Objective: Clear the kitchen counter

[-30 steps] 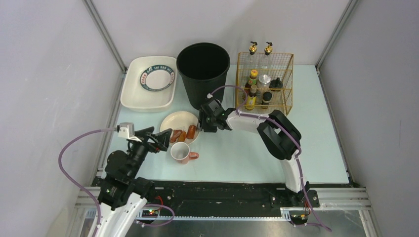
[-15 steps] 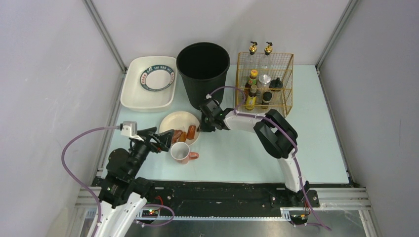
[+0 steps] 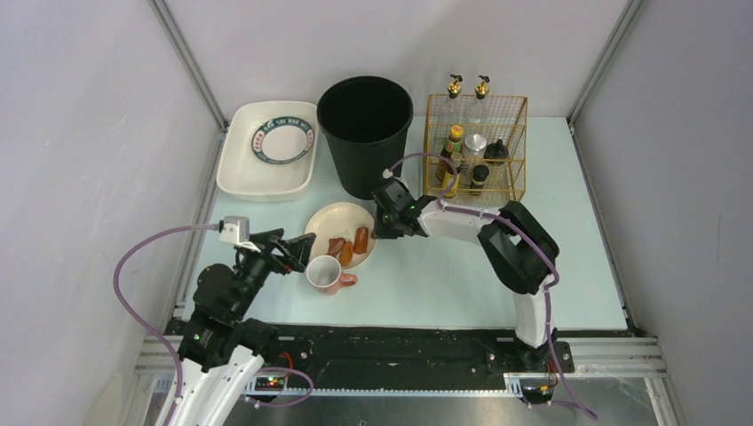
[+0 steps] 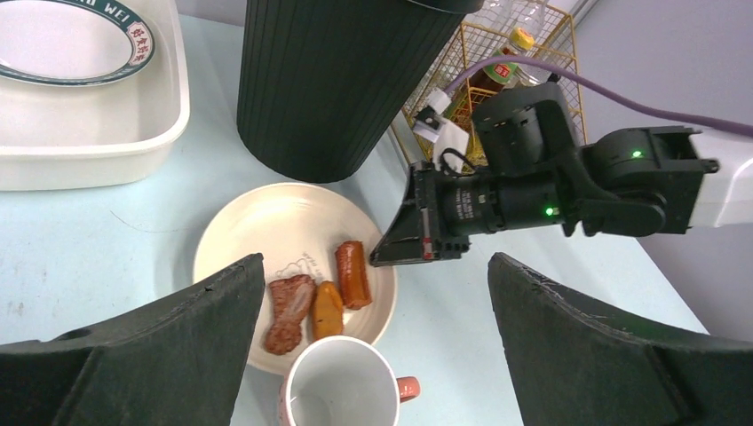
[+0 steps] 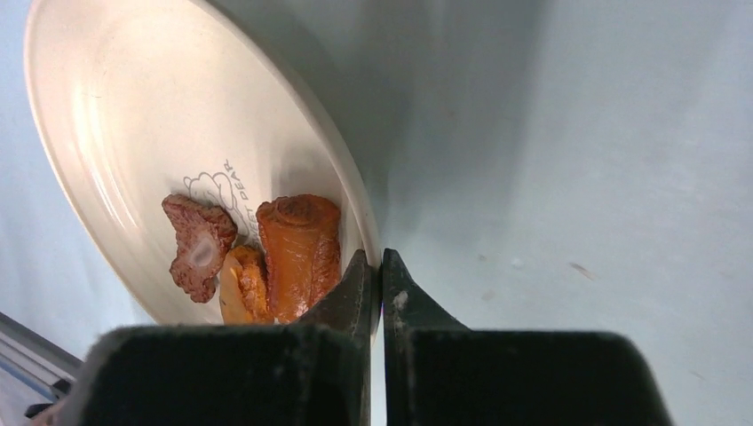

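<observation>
Worktop (image 3: 444, 275), pale mint green, runs wall to wall and carries everything here. Your right jaws are pinched shut on the right rim of the cream plate (image 3: 333, 222). The right wrist view shows the two tips meeting across that rim, but the jaws' own black body blocks the lower part of that view. You cannot tell whether the plate lies flat or is lifted at that edge. Three pieces of food (image 5: 297, 244) lie on the plate close to the held rim. From above, the tips are hidden under the right arm (image 3: 453, 220).

Your left jaws stand wide, holding nothing, just left of the white mug (image 3: 323, 273). The mug stands at the plate's near edge, and whether they touch is unclear. The left wrist view cuts the mug off at the bottom.

Further back stand a black bin (image 3: 365, 133), a white tray (image 3: 233, 173) with a dish (image 3: 282, 142) in it, and a wire basket (image 3: 515, 133) of bottles with labels too small to read.
</observation>
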Motion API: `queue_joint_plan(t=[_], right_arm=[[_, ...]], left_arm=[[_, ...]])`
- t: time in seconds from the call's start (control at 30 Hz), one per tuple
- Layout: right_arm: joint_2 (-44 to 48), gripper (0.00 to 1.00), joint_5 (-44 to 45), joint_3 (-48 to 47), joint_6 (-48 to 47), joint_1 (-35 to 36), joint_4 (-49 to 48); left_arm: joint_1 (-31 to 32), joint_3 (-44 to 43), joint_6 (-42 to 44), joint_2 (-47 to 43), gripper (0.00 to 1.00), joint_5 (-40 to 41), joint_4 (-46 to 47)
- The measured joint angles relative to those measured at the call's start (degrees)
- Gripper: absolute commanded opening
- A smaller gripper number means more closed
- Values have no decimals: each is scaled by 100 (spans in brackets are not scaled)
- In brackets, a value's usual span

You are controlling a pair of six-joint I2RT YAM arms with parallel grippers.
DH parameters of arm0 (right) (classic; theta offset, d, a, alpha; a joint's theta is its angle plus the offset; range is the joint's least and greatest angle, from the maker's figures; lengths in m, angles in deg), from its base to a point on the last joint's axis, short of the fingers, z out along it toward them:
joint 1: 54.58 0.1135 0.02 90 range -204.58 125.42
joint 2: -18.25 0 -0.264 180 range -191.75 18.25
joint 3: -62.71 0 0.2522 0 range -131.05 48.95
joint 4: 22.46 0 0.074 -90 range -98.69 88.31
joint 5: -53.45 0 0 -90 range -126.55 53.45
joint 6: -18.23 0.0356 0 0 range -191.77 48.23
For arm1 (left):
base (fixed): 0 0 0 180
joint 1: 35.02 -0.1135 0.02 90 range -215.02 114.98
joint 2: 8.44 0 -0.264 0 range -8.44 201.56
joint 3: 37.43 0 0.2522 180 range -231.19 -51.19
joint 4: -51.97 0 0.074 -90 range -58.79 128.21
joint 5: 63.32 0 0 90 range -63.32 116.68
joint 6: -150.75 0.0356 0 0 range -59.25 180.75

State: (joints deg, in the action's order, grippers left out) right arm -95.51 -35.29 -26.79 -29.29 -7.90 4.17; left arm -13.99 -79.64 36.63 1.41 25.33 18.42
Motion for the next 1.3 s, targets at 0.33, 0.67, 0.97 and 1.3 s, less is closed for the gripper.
queue_joint_plan(t=[0.33,0.67,0.97,1.3], right_arm=[[1134,0,85,597,-634,-527,726],[2415,0,-271,942,-1349,-885,1574],[3773,0,-529,914,-1996,-1283,2535],[3805,0,-638,-765,-2245,-1410,3978]], left_arm=[[0,0,-4,-17,100,-37,0],[0,0,-44,-17,100,-44,-2],[0,0,-48,-24,100,-44,-4],[0,0,-50,-22,100,-68,-4]])
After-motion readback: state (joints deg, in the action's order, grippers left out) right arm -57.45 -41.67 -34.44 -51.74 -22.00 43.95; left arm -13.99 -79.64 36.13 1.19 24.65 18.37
